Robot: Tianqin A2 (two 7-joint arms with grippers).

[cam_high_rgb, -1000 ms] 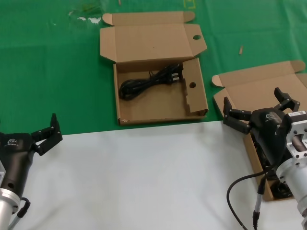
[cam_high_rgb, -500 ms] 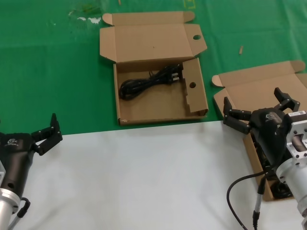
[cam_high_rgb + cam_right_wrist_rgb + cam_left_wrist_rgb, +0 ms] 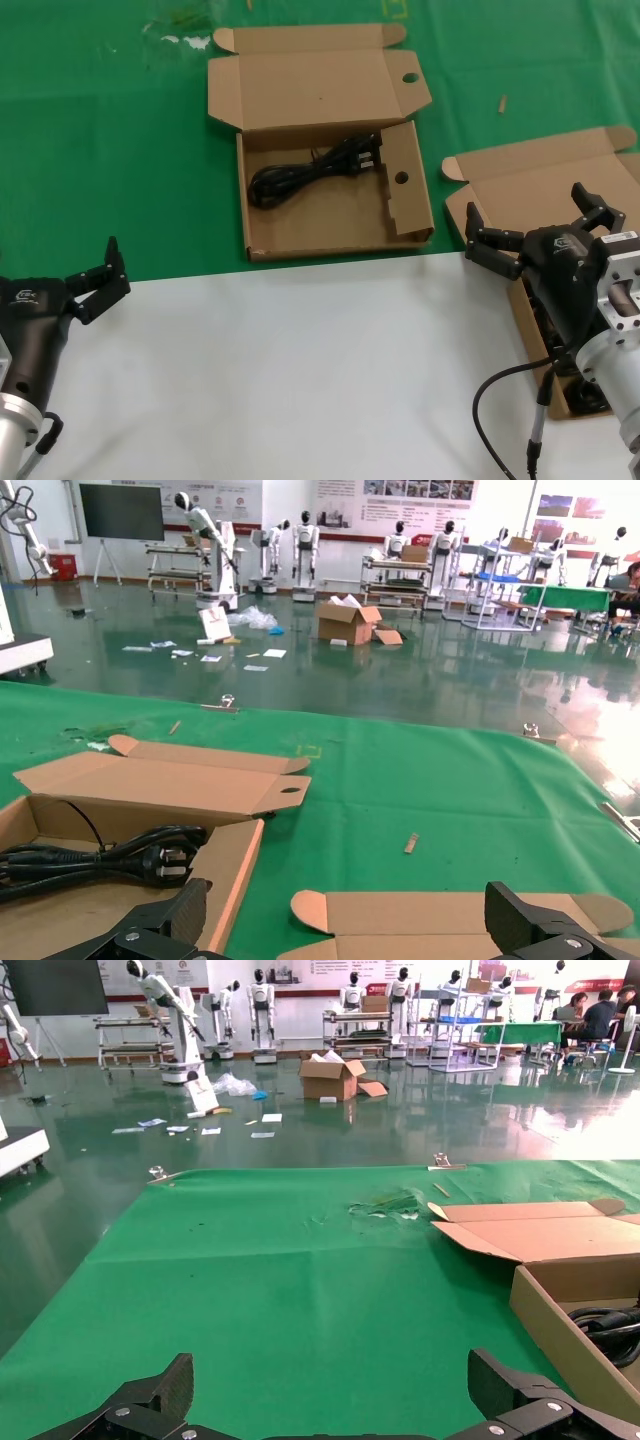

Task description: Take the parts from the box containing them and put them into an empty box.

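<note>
The wide box with round holes [image 3: 400, 215] lies open on the green mat at centre back, with one black coiled cable [image 3: 308, 172] inside. The plain-lidded box [image 3: 540, 175] lies open at the right, its inside mostly hidden by my right arm; dark cables [image 3: 588, 398] show at its near end. My right gripper [image 3: 535, 215] is open and empty above this box. My left gripper [image 3: 95, 280] is open and empty at the near left, over the mat's edge. The right wrist view shows the holed box [image 3: 215, 875], its cable [image 3: 110, 860] and the plain lid [image 3: 450, 915].
A white sheet [image 3: 300, 370] covers the near half of the table, green mat [image 3: 100, 150] the far half. The left wrist view shows bare mat [image 3: 300, 1290] ahead and the holed box [image 3: 560, 1335] to one side. A small stick [image 3: 502, 103] lies on the mat.
</note>
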